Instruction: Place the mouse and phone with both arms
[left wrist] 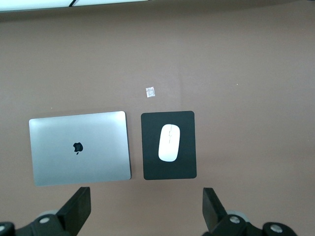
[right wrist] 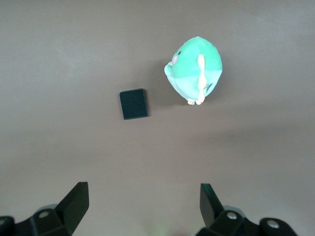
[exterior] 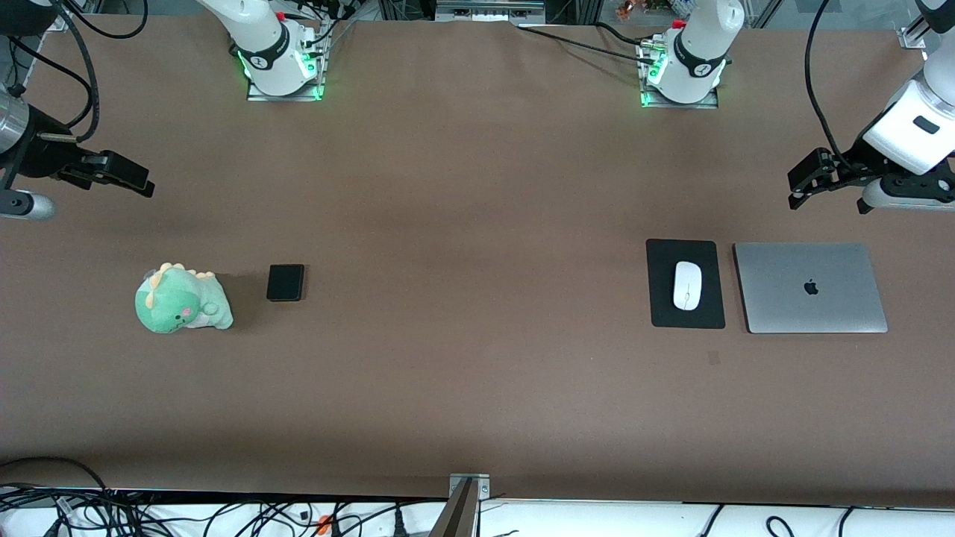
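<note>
The mouse (exterior: 687, 285) lies lengthwise on the middle of a black pad (exterior: 685, 319), toward the left arm's end of the table (exterior: 477, 388); in the left wrist view the mouse (left wrist: 169, 142) sits well inside the pad's (left wrist: 168, 169) edges. Just beside the pad, at its 3 o'clock in the front view, rests a closed silver laptop (exterior: 809, 313), a narrow strip of table between them. A small pale tag (left wrist: 150, 92) lies on the table near the pad, nearer the front camera. The phone (exterior: 286, 283) lies flat toward the right arm's end, well apart from the mouse, with a green plush dinosaur (exterior: 181, 301) close at its 8 o'clock in the front view; the two do not touch. The left gripper (exterior: 809, 181) hangs in the air over bare table at about 1 o'clock from the laptop in the front view, its fingers (left wrist: 78, 209) spread wide and holding nothing. The right gripper (exterior: 123, 177) hangs over bare table at about 11 o'clock from the dinosaur in that view, its fingers (right wrist: 76, 201) likewise spread wide, empty, touching nothing.
</note>
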Robot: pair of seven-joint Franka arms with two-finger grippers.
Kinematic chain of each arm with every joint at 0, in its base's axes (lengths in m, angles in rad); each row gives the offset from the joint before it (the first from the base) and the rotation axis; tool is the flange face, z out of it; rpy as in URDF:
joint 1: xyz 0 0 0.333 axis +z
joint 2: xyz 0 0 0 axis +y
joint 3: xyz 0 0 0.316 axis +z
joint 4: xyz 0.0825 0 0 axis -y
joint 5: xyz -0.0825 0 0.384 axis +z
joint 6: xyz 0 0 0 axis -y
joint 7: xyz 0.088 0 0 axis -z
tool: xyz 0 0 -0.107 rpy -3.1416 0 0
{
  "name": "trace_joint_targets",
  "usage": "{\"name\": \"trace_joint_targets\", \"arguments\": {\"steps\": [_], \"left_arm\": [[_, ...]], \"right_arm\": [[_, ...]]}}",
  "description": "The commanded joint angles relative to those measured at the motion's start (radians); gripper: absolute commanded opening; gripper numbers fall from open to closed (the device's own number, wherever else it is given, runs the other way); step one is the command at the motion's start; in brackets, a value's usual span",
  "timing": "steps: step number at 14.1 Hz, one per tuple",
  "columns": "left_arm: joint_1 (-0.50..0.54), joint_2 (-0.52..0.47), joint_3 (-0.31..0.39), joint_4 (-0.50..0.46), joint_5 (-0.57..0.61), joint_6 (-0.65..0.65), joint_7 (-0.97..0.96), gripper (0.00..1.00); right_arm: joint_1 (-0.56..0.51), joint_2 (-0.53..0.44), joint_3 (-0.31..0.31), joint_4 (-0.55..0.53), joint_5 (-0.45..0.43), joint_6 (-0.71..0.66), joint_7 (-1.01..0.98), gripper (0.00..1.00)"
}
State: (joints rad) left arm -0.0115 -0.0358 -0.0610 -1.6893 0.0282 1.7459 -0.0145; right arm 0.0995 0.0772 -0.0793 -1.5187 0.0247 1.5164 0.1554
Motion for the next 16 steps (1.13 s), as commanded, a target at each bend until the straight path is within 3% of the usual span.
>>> {"name": "trace_joint_targets", "arguments": {"steps": [1, 16], "left_arm": [[-0.004, 0.013, -0.006, 0.028, 0.021, -0.016, -0.012, 1.00], [-0.001, 0.016, -0.003, 0.057, 0.018, -0.040, -0.008, 1.00]], "right_arm": [[-0.041, -0.008, 0.027, 0.014, -0.022, -0.015, -0.017, 1.00], [-0.037, 0.023, 0.026, 0.068, -0.023, 0.013, -0.051, 1.00]]}}
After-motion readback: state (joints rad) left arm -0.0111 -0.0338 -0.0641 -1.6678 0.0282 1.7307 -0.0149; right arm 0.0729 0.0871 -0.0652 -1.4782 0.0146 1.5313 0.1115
